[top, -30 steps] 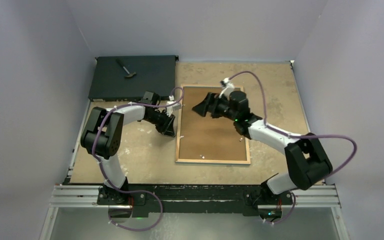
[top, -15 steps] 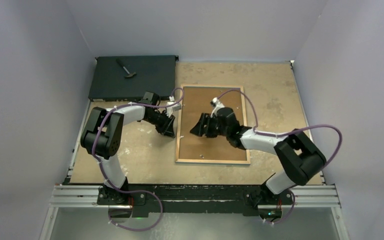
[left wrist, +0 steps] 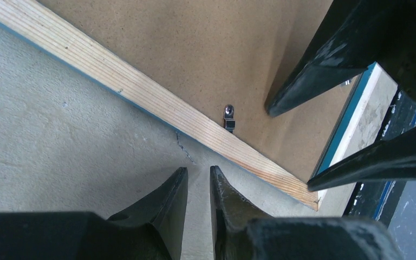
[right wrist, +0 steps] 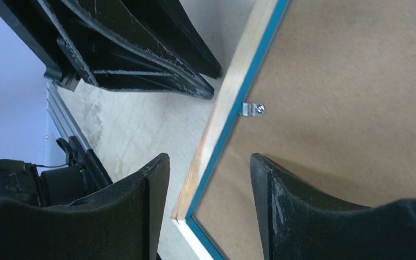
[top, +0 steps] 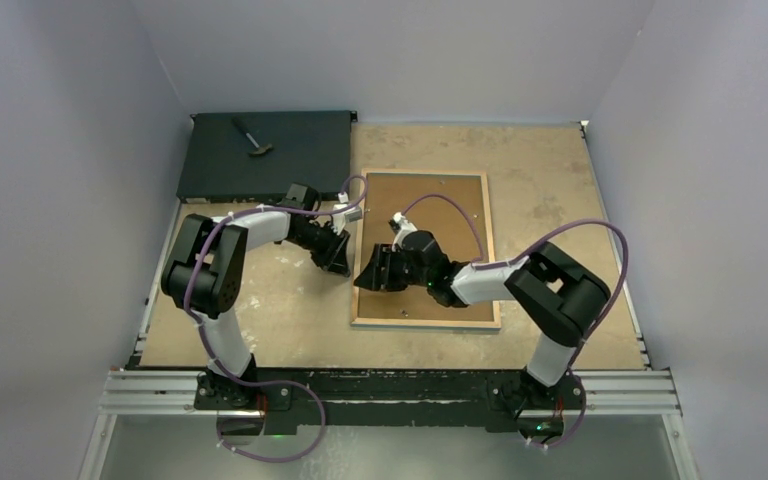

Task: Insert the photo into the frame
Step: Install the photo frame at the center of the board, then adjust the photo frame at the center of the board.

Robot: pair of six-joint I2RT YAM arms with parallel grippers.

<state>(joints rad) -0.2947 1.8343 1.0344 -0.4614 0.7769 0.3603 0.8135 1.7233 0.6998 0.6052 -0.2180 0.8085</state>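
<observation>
The frame (top: 425, 322) lies face down in the middle of the table, its bare wood back up, and a brown backing panel (top: 440, 220) fills it. The photo is hidden. My left gripper (top: 340, 262) rests on the table just left of the frame's left rail (left wrist: 141, 89). Its jaws (left wrist: 197, 170) are open by a narrow gap with nothing between them. My right gripper (top: 368, 278) is open and straddles that same rail (right wrist: 233, 92) near the lower-left corner. One finger is over the table and the other over the panel (right wrist: 210, 158). A small metal clip (right wrist: 253, 109) sits on the panel, against the rail.
A flat black box (top: 265, 155) stands at the back left with a small hammer-like tool (top: 253, 137) on it. Grey walls close in three sides. An aluminium rail (top: 390, 392) runs along the near edge by the arm bases.
My right gripper swept from over the panel's upper middle down and left to the frame's left rail, its jaws narrowing. The left arm stayed still.
</observation>
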